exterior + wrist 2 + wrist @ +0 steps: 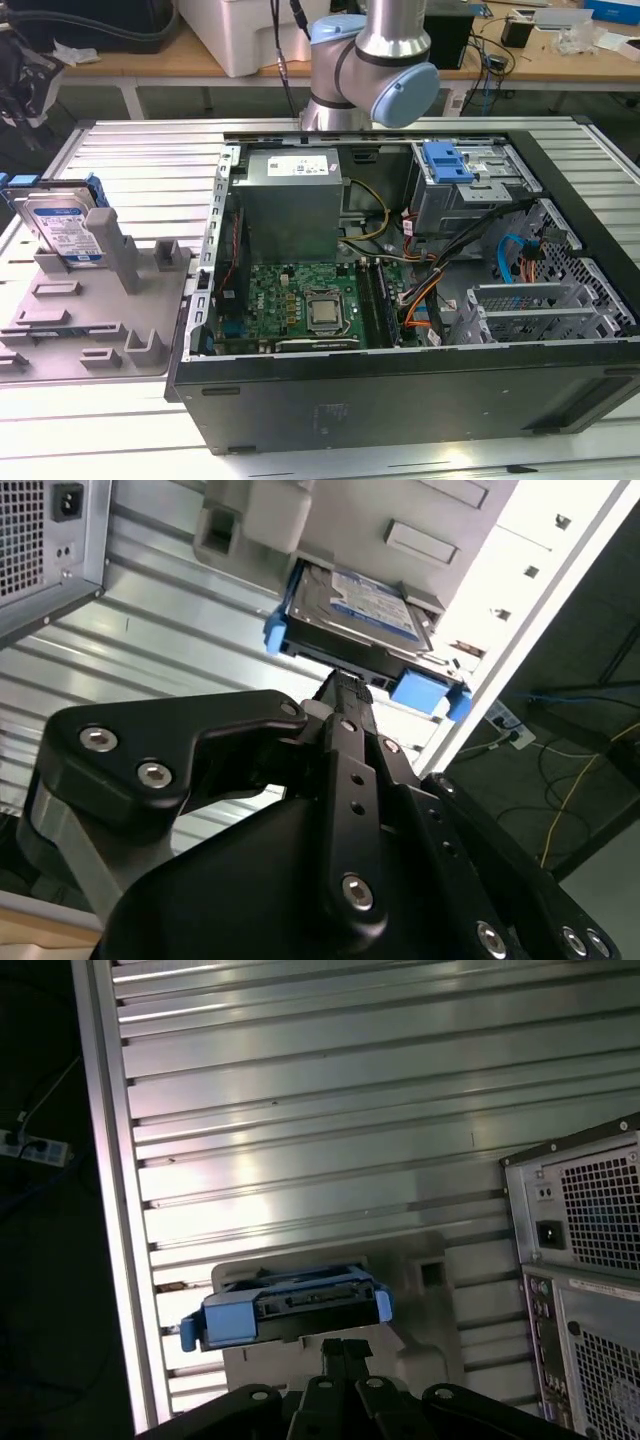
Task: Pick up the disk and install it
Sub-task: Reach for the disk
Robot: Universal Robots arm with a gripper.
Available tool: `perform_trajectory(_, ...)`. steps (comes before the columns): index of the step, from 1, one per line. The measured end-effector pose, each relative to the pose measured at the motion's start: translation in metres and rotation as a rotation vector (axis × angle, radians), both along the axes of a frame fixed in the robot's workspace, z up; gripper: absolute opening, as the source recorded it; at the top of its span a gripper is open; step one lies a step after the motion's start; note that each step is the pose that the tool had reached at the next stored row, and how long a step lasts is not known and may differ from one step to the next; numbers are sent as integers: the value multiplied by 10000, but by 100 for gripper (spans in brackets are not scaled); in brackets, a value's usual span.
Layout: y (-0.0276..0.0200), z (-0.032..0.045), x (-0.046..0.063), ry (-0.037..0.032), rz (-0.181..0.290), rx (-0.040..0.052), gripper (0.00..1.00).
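on slatted metal table (130, 150), disk (62, 228) in stand (70, 300)

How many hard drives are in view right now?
1. The disk leans in the grey holder at the exterior view's left, outside the computer case. Both wrist views show it just beyond the gripper. Another may be hidden inside the drive cage.

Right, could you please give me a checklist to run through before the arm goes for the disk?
1. Disk standing in the grey holder: ok.
2. Blue bracket on the disk: ok.
3. Gripper open for a grasp: not ok, fingers together.
4. Gripper at the disk: not ok, apart from it in both wrist views.
5. Drive cage free to receive it: cannot tell.
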State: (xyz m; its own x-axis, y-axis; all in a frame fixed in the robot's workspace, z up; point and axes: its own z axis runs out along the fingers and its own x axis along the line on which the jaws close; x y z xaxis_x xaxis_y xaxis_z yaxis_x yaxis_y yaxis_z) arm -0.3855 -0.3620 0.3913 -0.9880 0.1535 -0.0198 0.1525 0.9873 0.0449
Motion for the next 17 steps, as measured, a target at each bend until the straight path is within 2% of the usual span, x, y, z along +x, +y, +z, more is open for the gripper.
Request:
perform_trajectory(2, 43, -4, -45, -2, -2, 1, 11)
perform_trajectory(4, 128, -7, -127, 2, -2, 0, 11)
perform_trajectory(7, 201, -13, -196, -1, -8, 1, 11)
perform_trajectory(17, 201, -13, -196, 0, -10, 0, 11)
